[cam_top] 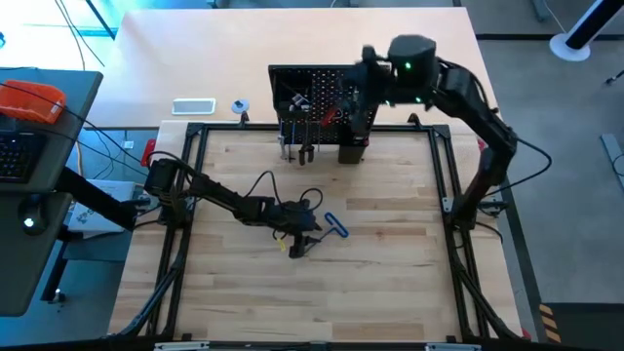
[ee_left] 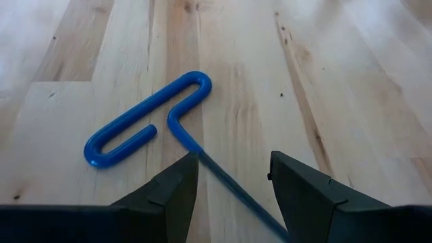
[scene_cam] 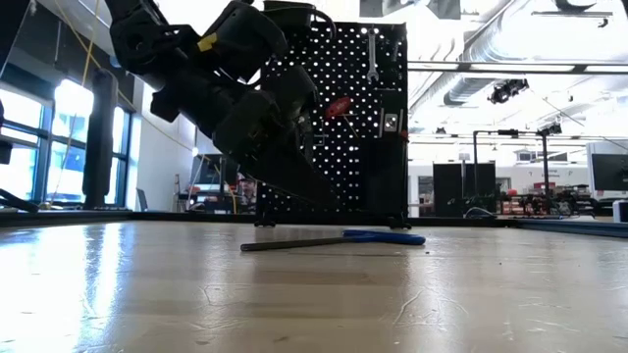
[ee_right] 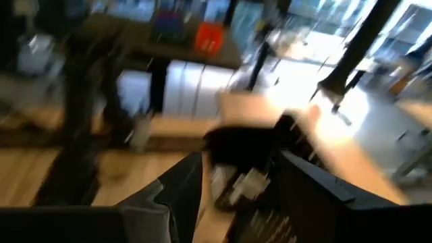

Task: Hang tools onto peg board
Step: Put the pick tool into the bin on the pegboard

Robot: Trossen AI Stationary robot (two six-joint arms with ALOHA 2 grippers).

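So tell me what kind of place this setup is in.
Most likely a robotics lab or workshop. A wooden table carries two robot arms and an upright peg board hung with tools, a blue T hex key lies on the table, and the low view shows an open industrial hall behind with exposed ceiling ducts.

A blue-handled T hex key (ee_left: 145, 115) lies flat mid-desk; the upright black perforated peg board (scene_cam: 358, 118) holds a silver wrench (scene_cam: 372, 55) and red-handled screwdriver (scene_cam: 338, 106).
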